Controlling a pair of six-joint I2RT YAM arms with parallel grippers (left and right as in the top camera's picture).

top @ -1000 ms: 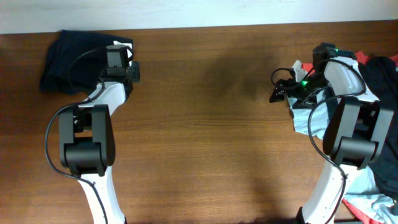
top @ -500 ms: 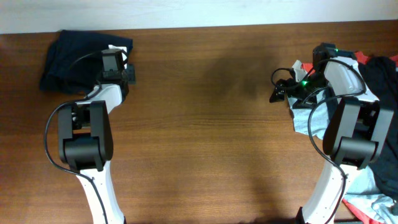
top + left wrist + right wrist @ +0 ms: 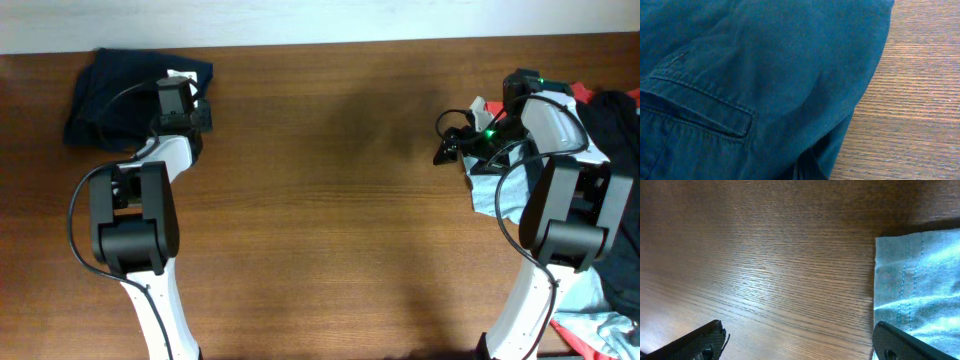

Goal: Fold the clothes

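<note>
Dark navy shorts [image 3: 105, 95] are noted bunched at the far left corner of the table [image 3: 330, 220]. The left gripper [image 3: 182, 85] is set over their right edge, jaws pressed together (its fingers are hidden in the wrist view, so a pinch on cloth cannot be told). The right gripper [image 3: 442, 140] is spread wide above bare wood, just left of a light blue T-shirt [image 3: 915, 275]; 2 fingertips [image 3: 700, 340] are seen well apart.

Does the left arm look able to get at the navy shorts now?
Probably yes: the left arm ends right over the navy shorts, nothing between; its shut jaws would need opening first.
</note>
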